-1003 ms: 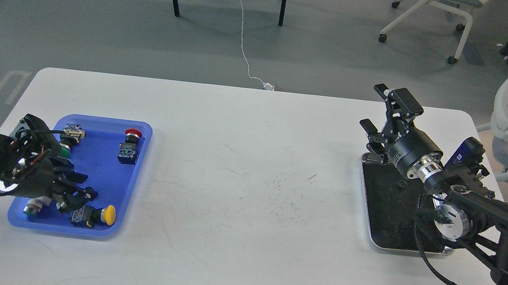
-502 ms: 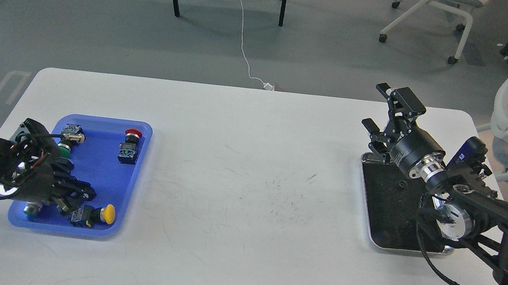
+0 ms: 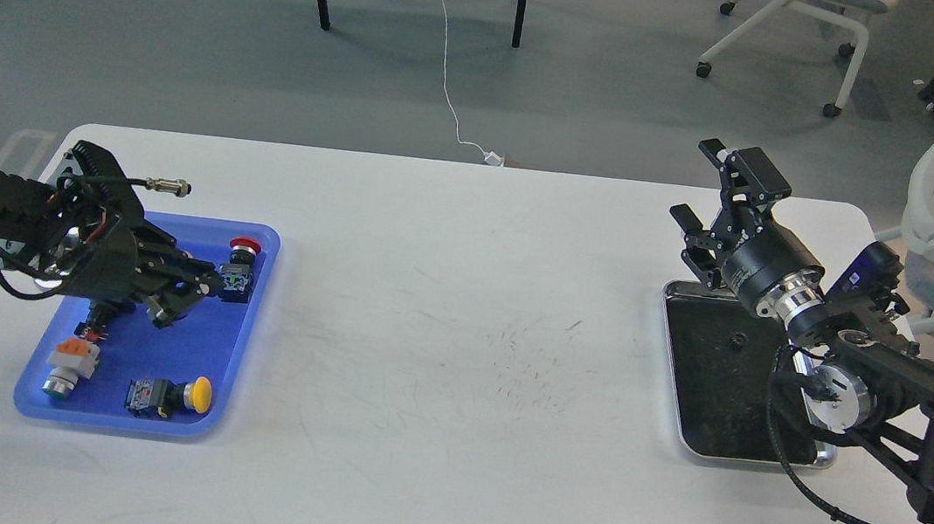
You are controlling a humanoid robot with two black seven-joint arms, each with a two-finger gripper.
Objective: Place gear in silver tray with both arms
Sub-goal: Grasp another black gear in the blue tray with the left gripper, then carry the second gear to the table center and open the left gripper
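The silver tray (image 3: 682, 383) lies at the right of the table, and a small dark round piece (image 3: 738, 337) rests on its scuffed bottom. I cannot pick out a gear for certain. My right gripper (image 3: 718, 192) is open and empty, raised above the tray's far edge. My left gripper (image 3: 190, 296) hovers over the blue tray (image 3: 249, 325), pointing right toward a red-capped switch (image 3: 242, 247). Its fingers stand apart with nothing visible between them.
The blue tray also holds a yellow-capped switch (image 3: 184, 395) and an orange-and-white switch with a green cap (image 3: 64, 361). A metal cable plug (image 3: 168, 187) sticks out above my left arm. Office chairs stand past the table's right edge.
My left gripper rose from the near part of the blue tray and moved up and right toward the red-capped switch. The right gripper drifted slightly up and right, still open.
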